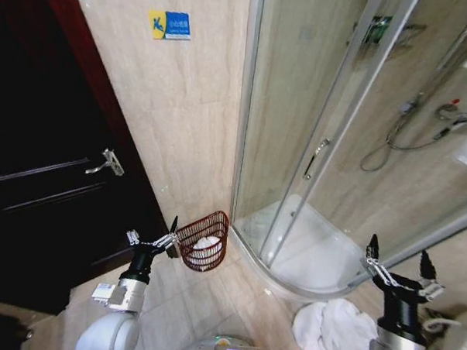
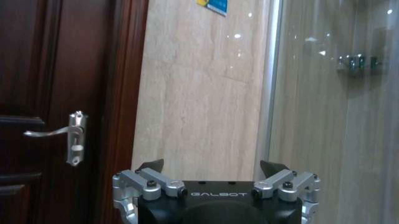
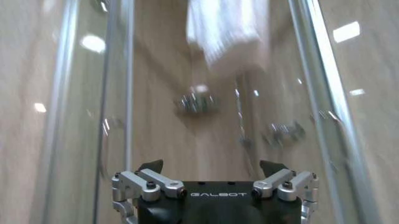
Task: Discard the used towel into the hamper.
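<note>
Hamper (image 1: 203, 241): small round red-brown wire basket on the tiled floor (image 1: 243, 307), at the foot of the beige wall (image 1: 181, 126), between the dark door (image 1: 40, 159) and the shower enclosure (image 1: 335, 148); tilted in the head view so its mouth faces the robot; white cloth (image 1: 207, 244) lying inside.

Towel (image 1: 334, 328): white, crumpled in a heap on the floor just outside the curved shower base (image 1: 308, 252), near the right arm; well apart from the hamper.

Left gripper (image 1: 151, 240): raised low on the left, just beside the hamper's rim in the head view, contact not clear; fingers (image 2: 151, 165) spread apart, holding nothing; in the left wrist view pointed at the wall strip between door frame and shower glass (image 2: 330, 116).

Right gripper (image 1: 399, 262): raised on the right, above the towel heap and next to the shower base; fingers (image 3: 151, 165) spread wide, nothing between them; in the right wrist view aimed at the glass panels (image 3: 93, 93), with blurred chrome fittings (image 3: 196, 102) and a pale hanging cloth shape (image 3: 227, 28) behind.

Door: dark wood, shut, silver lever handle (image 1: 106, 163) on its right edge, also seen in the left wrist view (image 2: 68, 137).

Wall sign (image 1: 169, 25): blue and yellow sticker high on the tile, above the hamper.

Shower: sliding glass door with vertical handle (image 1: 316, 157); hose and shower head (image 1: 421, 129) on the far wall inside.
</note>
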Robot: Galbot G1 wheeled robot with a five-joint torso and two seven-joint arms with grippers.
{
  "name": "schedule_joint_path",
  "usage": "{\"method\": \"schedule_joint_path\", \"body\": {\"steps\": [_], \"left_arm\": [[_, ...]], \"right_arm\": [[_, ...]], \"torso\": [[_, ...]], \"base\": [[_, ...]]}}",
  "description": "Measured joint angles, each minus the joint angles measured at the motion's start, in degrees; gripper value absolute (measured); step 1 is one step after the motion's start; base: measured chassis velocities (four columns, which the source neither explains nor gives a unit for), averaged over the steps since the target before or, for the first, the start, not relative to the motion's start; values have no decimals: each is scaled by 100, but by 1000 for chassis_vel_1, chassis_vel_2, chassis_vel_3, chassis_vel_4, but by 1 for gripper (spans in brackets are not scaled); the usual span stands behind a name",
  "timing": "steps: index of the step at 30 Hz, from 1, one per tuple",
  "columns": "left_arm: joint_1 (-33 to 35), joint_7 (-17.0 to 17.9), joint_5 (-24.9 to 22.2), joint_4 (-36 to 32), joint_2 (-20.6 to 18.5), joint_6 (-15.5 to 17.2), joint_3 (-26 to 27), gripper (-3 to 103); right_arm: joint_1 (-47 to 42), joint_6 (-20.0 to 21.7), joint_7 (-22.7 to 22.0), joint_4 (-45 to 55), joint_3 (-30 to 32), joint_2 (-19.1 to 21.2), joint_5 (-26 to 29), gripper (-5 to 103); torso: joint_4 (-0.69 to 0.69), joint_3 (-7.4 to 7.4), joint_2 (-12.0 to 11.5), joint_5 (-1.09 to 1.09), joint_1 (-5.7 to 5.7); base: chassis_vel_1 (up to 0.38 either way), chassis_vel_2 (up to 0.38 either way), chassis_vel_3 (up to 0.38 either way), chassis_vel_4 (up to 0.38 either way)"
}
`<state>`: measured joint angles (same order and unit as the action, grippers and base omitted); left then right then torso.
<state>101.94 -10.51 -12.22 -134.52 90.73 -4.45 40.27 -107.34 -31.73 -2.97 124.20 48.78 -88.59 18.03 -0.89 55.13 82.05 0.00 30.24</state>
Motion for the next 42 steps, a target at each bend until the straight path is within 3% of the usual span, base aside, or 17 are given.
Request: {"method": "schedule_joint_path", "body": {"steps": [9,15,20,22,26,35,42], "left_arm": [[-4,0,0,0,0,0,-1,100],[-4,0,0,0,0,0,-1,100],[-2,0,0,0,0,0,-1,100],[-2,0,-1,0,0,0,0,100],[-3,0,-1,0,0,0,-1,100],[-3,0,0,0,0,0,-1,100],[-3,0,0,0,0,0,-1,100]], "right_arm": [[261,-522,124,-2052,-271,121,-287,100],[218,-690,154,-2457,-276,136,-325,100],[44,-644,157,-1966,-230,114,-276,100],[-125,-391,92,-1197,-160,106,-68,100],[-237,-164,27,-616,-85,92,128,100],[-385,278,-59,445,138,100,415,100],[-375,947,-188,1190,522,233,720,100]], "torso": [[-1,5,-6,0,13],[-1,5,-7,0,13],[-2,3,-5,-1,7],[0,2,-4,-4,5],[0,3,-5,-1,7],[-1,3,-5,0,8],[-2,3,-4,-1,7]], "base": [[11,-28,-25,24],[-60,16,29,-55],[-17,-54,-60,-28],[-38,-63,-84,-43],[-62,-78,-79,-83],[-105,-105,-90,-121],[-129,-120,-133,-116]]}}
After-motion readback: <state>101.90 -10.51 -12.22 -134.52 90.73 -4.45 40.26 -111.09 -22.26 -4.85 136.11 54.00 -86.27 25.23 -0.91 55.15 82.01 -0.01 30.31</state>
